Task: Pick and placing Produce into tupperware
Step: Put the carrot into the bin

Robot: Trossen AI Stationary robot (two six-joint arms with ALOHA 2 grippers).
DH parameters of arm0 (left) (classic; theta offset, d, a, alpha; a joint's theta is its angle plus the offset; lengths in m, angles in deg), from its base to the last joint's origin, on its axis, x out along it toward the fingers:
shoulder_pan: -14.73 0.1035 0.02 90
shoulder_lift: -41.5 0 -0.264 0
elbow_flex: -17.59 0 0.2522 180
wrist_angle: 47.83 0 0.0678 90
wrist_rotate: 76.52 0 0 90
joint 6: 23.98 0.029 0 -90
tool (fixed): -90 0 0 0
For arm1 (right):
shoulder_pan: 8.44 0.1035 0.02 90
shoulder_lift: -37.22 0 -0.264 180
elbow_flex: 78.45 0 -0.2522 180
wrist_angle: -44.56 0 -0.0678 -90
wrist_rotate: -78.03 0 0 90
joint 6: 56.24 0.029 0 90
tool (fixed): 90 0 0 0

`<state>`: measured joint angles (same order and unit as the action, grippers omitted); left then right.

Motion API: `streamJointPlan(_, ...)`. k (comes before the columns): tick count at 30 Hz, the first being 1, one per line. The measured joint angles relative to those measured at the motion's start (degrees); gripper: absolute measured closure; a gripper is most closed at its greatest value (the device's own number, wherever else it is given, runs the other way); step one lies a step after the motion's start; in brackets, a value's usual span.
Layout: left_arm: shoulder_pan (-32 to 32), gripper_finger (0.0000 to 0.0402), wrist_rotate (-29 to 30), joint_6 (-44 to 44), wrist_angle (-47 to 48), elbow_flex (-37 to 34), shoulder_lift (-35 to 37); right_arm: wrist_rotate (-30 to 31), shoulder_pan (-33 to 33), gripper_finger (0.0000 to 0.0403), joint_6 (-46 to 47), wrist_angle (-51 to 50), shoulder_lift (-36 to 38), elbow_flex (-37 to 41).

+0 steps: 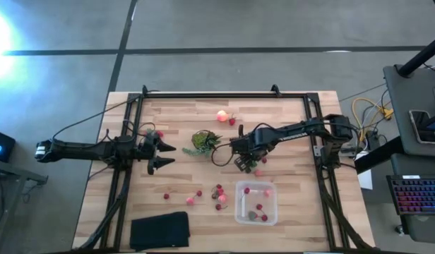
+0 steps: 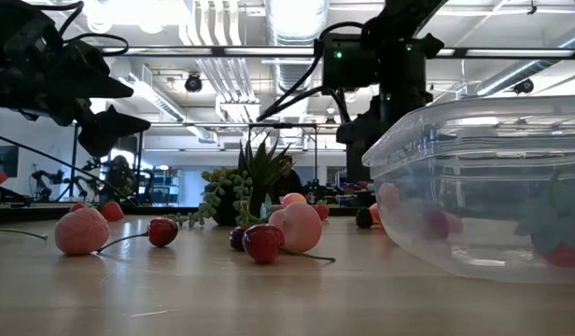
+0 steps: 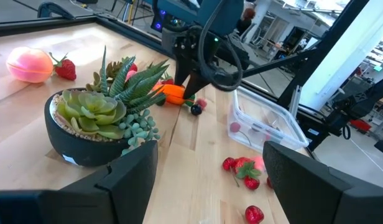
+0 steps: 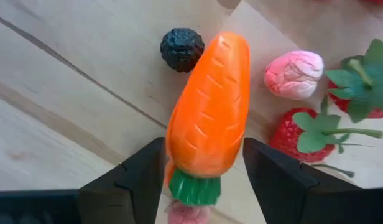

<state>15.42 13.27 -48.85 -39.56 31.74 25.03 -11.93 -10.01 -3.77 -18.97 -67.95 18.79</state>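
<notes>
Tupperware [image 1: 256, 203], one, sitting on the wooden table [image 1: 288, 127] near the front edge, holding a few red pieces. Right gripper [image 4: 204, 171] closing on one orange carrot [image 4: 210, 106], beside one black berry [image 4: 182, 48], one pink piece [image 4: 294, 73] and two strawberries [image 4: 303, 134]. Left gripper [image 1: 161, 154] hovering partly open, facing one potted succulent [image 3: 98, 121]. One peach [image 3: 28, 64] lying behind it. One black pad [image 1: 159, 229] lying at the front. Ceiling lights glowing beyond.
</notes>
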Motion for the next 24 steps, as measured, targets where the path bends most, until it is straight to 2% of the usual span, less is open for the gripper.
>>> streamJointPlan(9, 0.0, 0.0125, 0.0, 0.0, 0.0, 0.0, 0.0, -0.2, 0.0, 0.0133, 0.9, 1.1, -1.6, 0.0)
streamJointPlan(15, 0.0, 0.0125, 0.0, 0.0, 0.0, 0.0, 0.0, 1.1, 0.0, 0.0111, 0.9, 2.0, -1.6, 0.0)
streamJointPlan(19, 0.0, 0.0125, 0.0, 0.0, 0.0, 0.0, 0.0, 1.4, -0.1, 0.0113, 1.3, 3.1, -1.6, 0.0)
streamJointPlan(24, 0.0, 0.0125, 0.0, 0.0, 0.0, 0.0, 0.0, 1.6, -0.5, 0.0145, 1.5, 3.2, -1.6, 0.3)
